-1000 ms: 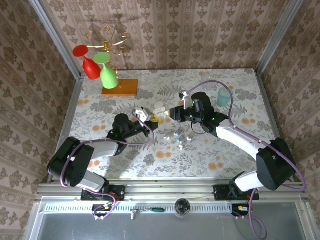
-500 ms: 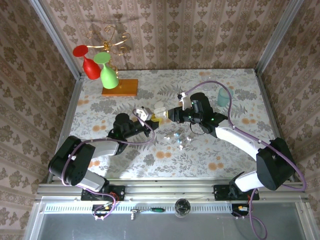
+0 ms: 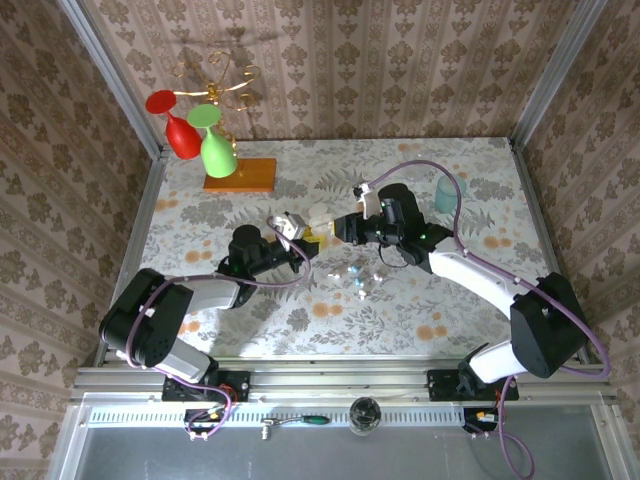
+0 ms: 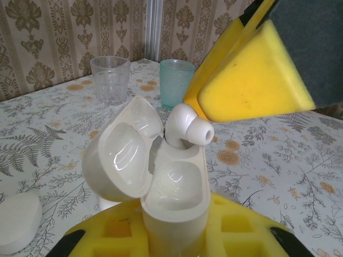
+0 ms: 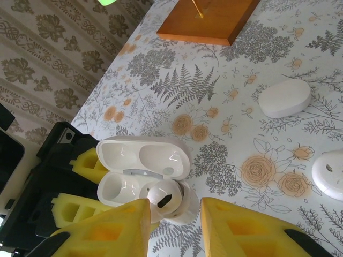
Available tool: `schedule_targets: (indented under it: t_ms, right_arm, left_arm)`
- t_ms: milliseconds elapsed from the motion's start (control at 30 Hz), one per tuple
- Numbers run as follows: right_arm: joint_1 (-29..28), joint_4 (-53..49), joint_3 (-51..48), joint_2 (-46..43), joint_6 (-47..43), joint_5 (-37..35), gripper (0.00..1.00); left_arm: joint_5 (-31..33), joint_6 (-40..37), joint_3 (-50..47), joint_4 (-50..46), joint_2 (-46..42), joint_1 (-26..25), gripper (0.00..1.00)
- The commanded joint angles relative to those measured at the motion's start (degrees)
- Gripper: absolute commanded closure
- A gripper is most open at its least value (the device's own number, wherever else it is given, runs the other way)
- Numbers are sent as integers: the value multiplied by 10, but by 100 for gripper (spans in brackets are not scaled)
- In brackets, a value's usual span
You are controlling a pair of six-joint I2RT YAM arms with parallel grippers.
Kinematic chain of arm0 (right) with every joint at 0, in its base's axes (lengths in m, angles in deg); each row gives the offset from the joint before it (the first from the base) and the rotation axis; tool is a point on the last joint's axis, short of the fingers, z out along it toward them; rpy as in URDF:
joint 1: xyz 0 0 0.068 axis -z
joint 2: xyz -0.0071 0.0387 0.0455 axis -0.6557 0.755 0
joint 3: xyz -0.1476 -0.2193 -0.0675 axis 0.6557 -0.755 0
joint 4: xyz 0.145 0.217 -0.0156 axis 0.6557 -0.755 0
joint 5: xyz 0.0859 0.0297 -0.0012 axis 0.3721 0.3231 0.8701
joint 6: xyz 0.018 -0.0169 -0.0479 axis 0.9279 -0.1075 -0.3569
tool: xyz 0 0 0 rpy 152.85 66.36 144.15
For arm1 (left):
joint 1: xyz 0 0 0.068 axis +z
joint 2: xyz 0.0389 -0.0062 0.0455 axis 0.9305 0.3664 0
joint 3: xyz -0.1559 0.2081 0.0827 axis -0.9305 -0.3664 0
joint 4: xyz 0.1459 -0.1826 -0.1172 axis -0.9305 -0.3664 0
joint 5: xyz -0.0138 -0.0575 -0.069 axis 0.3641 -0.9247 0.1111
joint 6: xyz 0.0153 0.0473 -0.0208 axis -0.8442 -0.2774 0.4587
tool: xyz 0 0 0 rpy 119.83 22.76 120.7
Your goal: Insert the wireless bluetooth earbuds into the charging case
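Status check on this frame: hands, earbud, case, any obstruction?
Left hand shut on the charging case, lid open. Right hand parted, earbud sticking out of one socket. Other socket empty; nothing blocking.

- I am counting two end effectors of my own: the left end effector (image 3: 297,230) and the right end effector (image 3: 337,228).
- I am seeing one charging case (image 4: 174,187).
- I am seeing one earbud (image 4: 187,128) at that case.
- I am counting two white pebble-like pieces: the oval pebble (image 5: 284,98) and the round pebble (image 5: 328,174).
- I am counting two cups: one clear cup (image 4: 110,79) and one teal cup (image 4: 177,83).
- I am counting two goblets: one red goblet (image 3: 183,137) and one green goblet (image 3: 218,155).
- I am seeing one wooden base (image 3: 240,175) and one gold wire stand (image 3: 215,75).
- I am making out some tiny pale bits (image 3: 360,280) on the surface (image 3: 480,300), too small for me to count.
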Motion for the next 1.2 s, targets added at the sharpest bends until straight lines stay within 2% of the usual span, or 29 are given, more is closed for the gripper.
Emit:
schedule_targets:
  t_ms: [0,233,400,500,600,700,800,867,1000,1100,1167]
  right_arm:
    - [-3,-10,23,17,-9,2,67]
    - [-4,-9,30,39,-10,-6,62]
    - [-5,-9,28,27,-13,-10,44]
    - [-5,5,8,-9,-15,-18,31]
    - [-2,13,-21,-59,-9,-46,24]
    - [3,9,-58,-85,31,-95,24]
    - [7,-46,-68,-83,80,-132,26]
    - [7,-95,-60,-67,87,-134,30]
    - [7,-180,-41,-29,87,-137,46]
    - [5,-249,-7,32,77,-118,48]
    - [-2,-260,11,68,78,-89,48]
  left_arm:
    - [-16,9,16,23,6,-6,100]
    - [-15,14,13,34,6,-7,100]
    - [-7,8,8,41,10,-5,100]
    - [-5,8,0,54,15,7,100]
    - [-6,12,-14,73,15,28,100]
    - [-4,11,-25,76,8,51,100]
    - [-2,6,-33,76,-3,75,100]
    - [-3,2,-36,74,-11,84,100]
    - [-5,-14,-40,51,-29,88,100]
    - [-8,-36,-44,34,-42,89,100]
    - [-5,-49,-50,30,-47,90,100]
